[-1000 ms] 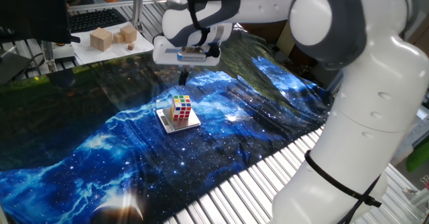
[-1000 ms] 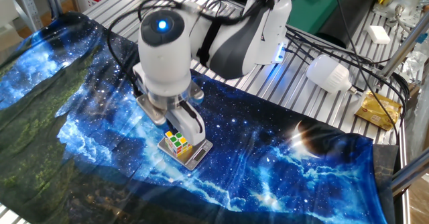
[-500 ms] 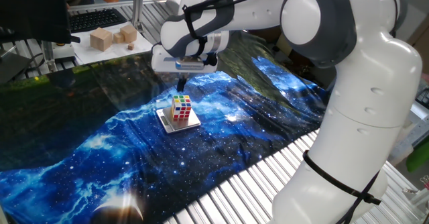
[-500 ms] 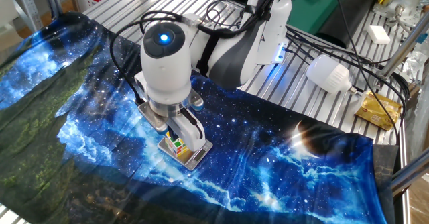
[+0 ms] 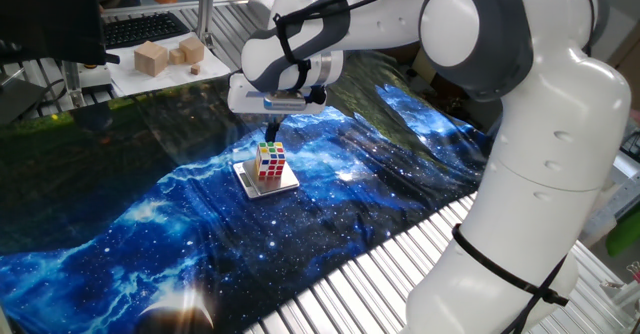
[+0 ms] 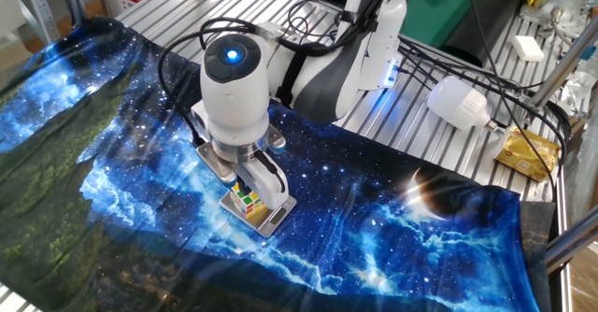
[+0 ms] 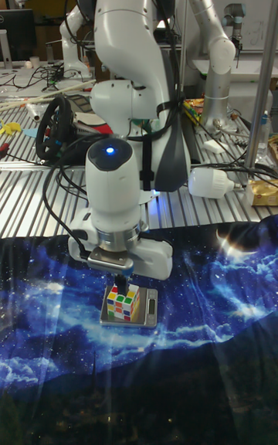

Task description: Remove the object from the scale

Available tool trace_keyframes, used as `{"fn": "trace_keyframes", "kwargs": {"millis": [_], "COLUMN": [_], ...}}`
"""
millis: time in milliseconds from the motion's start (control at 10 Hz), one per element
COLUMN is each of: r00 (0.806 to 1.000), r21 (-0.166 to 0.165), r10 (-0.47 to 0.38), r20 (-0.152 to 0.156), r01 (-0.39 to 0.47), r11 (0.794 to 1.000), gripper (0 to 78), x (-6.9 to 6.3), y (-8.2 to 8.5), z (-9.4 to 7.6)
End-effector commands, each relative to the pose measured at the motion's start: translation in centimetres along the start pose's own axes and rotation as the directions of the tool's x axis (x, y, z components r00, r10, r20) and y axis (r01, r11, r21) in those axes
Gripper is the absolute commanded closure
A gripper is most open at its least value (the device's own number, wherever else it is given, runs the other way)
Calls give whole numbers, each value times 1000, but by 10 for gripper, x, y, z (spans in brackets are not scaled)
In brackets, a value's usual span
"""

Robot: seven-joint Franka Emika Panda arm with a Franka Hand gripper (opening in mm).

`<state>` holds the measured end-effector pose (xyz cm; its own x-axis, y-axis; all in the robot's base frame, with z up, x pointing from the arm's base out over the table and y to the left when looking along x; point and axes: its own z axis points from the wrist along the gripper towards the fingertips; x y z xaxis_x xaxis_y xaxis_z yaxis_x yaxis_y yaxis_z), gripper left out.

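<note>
Approach is the step in hand: the end effector [image 5: 271,128] hangs just above and slightly behind the puzzle cube [image 5: 270,161], which sits on the scale [image 5: 287,185] on the blue star-print cloth [image 5: 150,214] covering the desk. Its fingers point down and grasp nothing, and they are shut together. Next, I judge, the fingers must straddle the cube, clench on two opposite faces, then lift it clear.
</note>
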<state>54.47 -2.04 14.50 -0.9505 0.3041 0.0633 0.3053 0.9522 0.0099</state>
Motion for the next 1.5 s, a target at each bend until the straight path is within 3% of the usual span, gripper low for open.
{"fn": "trace_keyframes", "kwargs": {"millis": [100,200,600,700,1500], "r00": [1000,1000,1000,1000,1000], "r21": [-11,-11,-12,-12,-12], "r10": [4,5,6,6,6], "r20": [9,29,26,26,26], "r01": [-4,-5,-6,-6,-6], "r11": [1000,1000,1000,1000,1000], "gripper": [776,776,776,2,2], "x": [0,0,0,0,0], "y": [0,0,0,0,0], "z": [0,0,0,0,0]}}
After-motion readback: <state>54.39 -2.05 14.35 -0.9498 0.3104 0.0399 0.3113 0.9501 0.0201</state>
